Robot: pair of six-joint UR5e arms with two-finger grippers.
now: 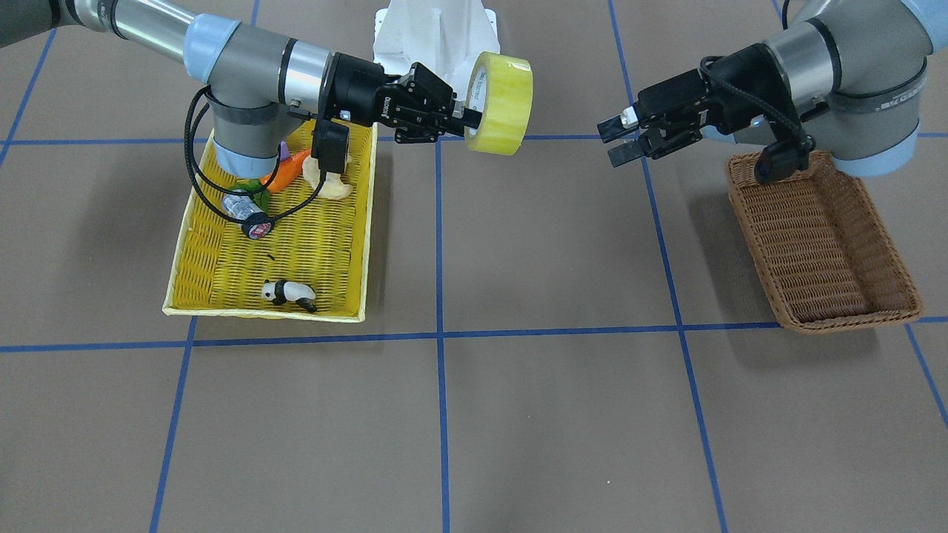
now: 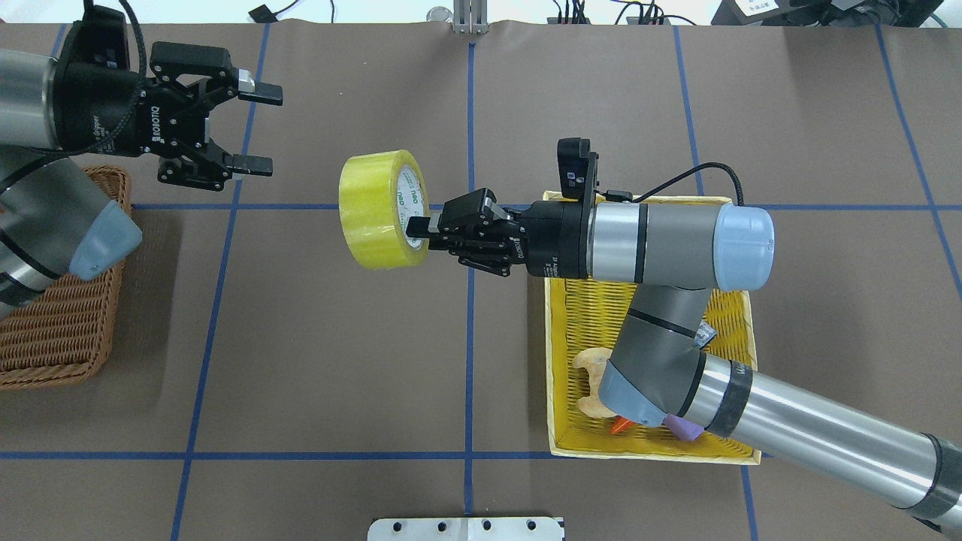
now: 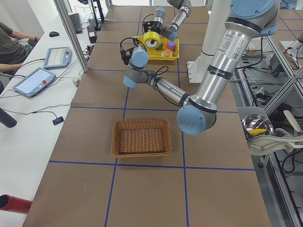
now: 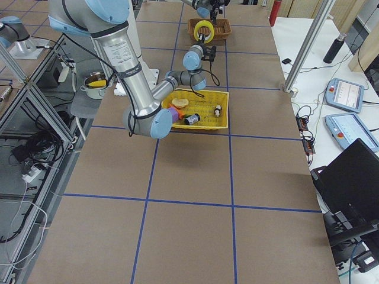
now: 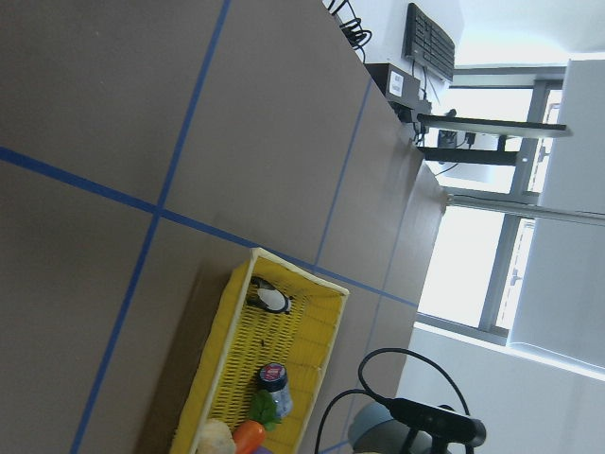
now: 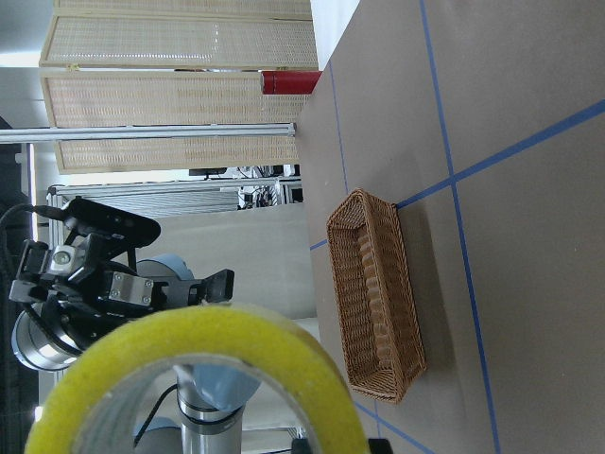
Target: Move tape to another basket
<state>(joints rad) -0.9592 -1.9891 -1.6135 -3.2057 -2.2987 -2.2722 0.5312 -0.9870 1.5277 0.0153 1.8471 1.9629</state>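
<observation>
The tape is a wide yellowish roll with a whitish core, held in the air on its side over the middle of the table. My right gripper is shut on the roll's wall, one finger inside the core; both also show in the overhead view, the tape and the gripper. My left gripper is open and empty, facing the tape from a short gap, apart from it. The brown wicker basket stands below and behind the left arm.
A shallow yellow woven tray lies under the right arm. It holds a carrot, a small silver-and-black cylinder with a red end, a panda figure and a pale bread-like piece. The robot's white base stands at the table's back.
</observation>
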